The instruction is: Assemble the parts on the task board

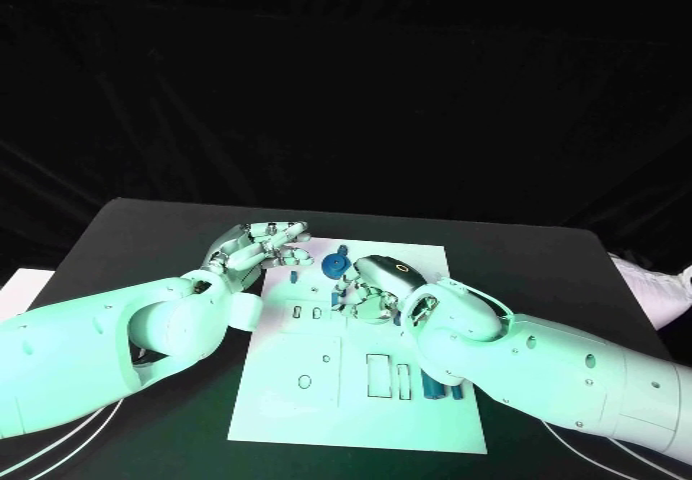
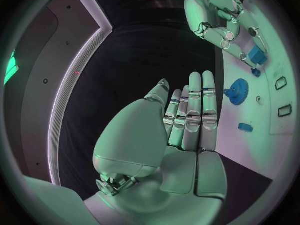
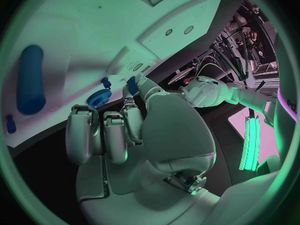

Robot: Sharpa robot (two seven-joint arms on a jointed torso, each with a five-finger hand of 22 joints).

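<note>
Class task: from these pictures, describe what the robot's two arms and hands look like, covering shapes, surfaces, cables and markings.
Both arms are smooth, rounded white shells with small dark screw holes; thin white cables trail beside them near the table. The left hand and right hand are mostly white with silver metal joints, built from jointed finger segments with visible screws and a broad, smooth palm shell. No markings are readable.

White task board (image 1: 310,400) lies flat mid-table, rectangular, with slots and round holes in its face. Blue gear (image 1: 335,265), round and toothed, sits flat near the board's far edge; also seen in the left wrist view (image 2: 237,91). Small blue block (image 2: 257,55) is on the board by the right hand's fingertips. Small blue piece (image 2: 245,127) lies on the board near the gear. Long blue cylinder (image 3: 30,79) lies on its side on the board. Upright blue pieces (image 1: 433,385) stand by the board's near right edge.
</note>
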